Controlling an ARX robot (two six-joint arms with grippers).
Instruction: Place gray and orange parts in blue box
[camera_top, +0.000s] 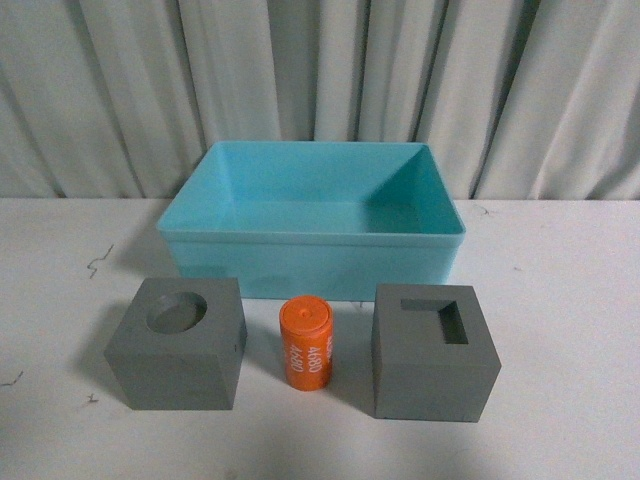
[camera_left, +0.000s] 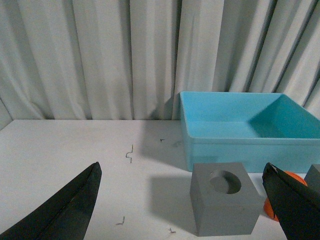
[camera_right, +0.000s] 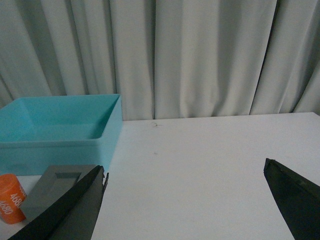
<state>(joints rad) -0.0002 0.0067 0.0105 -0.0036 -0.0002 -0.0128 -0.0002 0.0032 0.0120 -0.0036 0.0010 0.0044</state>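
Note:
In the front view the empty light blue box (camera_top: 310, 262) stands at mid-table. In front of it sit a gray cube with a round recess (camera_top: 180, 343), an upright orange cylinder with white digits (camera_top: 305, 343), and a gray cube with a rectangular recess (camera_top: 433, 352). Neither arm shows in that view. My left gripper (camera_left: 182, 172) is open, with the round-recess cube (camera_left: 225, 205) ahead between its fingers, untouched; the orange cylinder (camera_left: 295, 181) peeks out behind one finger, the box (camera_left: 240, 135) beyond. My right gripper (camera_right: 185, 172) is open over bare table; the rectangular-recess cube (camera_right: 57, 187), cylinder (camera_right: 10, 198) and box (camera_right: 60, 132) lie off to one side.
A white tabletop (camera_top: 560, 300) runs under everything, backed by a pale pleated curtain (camera_top: 320, 70). Small dark scuff marks (camera_top: 100, 260) dot the table left of the box.

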